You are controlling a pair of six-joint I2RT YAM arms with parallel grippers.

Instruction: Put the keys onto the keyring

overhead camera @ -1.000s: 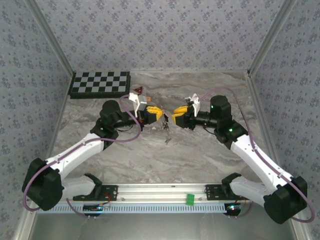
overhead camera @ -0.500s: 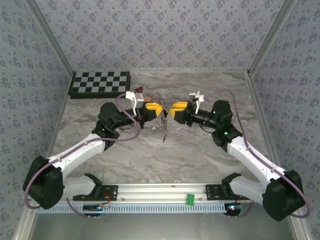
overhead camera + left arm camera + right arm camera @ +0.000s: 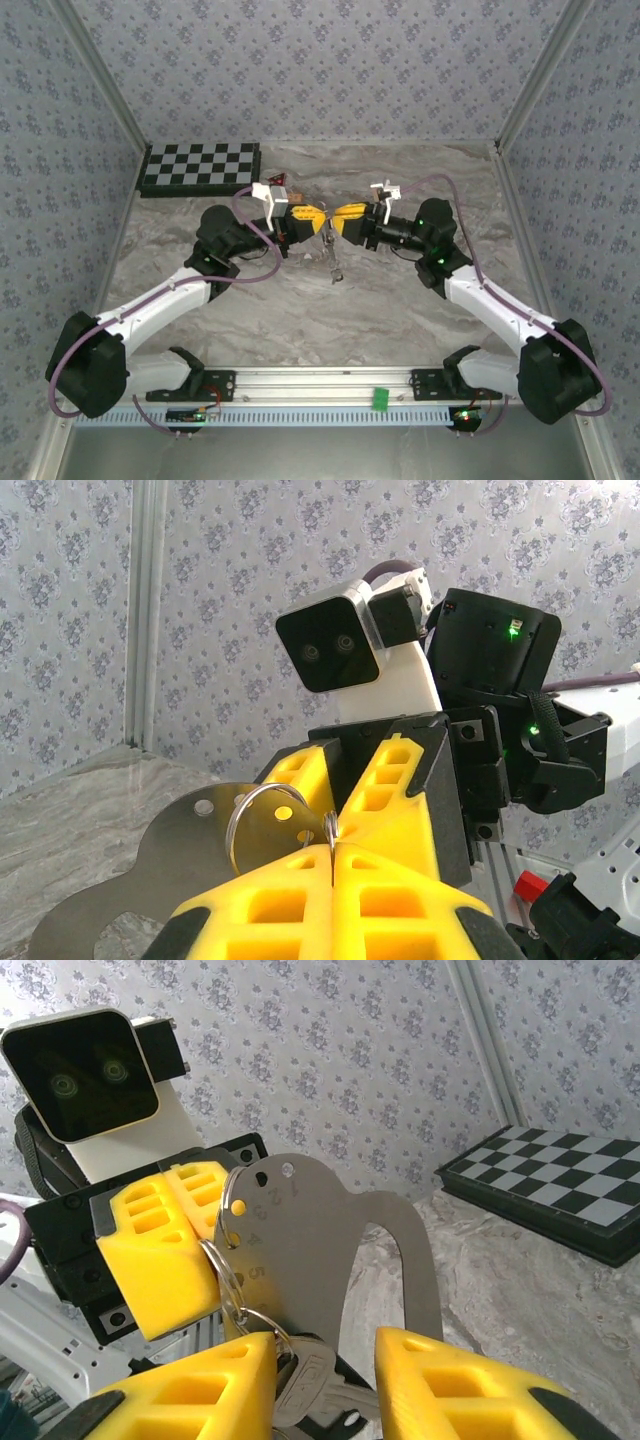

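Note:
My left gripper (image 3: 320, 218) (image 3: 332, 842) is held above the middle of the table, shut on the wire of a silvery keyring (image 3: 262, 818) (image 3: 222, 1265). A flat metal plate with numbered holes (image 3: 330, 1245) (image 3: 190, 865) hangs from that ring. On a smaller ring linked below hangs a silvery key (image 3: 325, 1390). In the top view the keys (image 3: 333, 264) dangle under the two grippers. My right gripper (image 3: 347, 218) (image 3: 325, 1348) faces the left one tip to tip. Its jaws stand apart, with the key's head between them, resting against its left finger (image 3: 215, 1385).
A folded chessboard (image 3: 200, 168) (image 3: 560, 1185) lies at the back left. A small red piece (image 3: 283, 180) sits just behind my left wrist. The patterned walls close in at both sides, and a green tab (image 3: 380, 398) is on the front rail.
My right gripper has swung left and closed the gap, so its tips now almost meet the left one's. The left gripper rose slightly, then held still with the ring.

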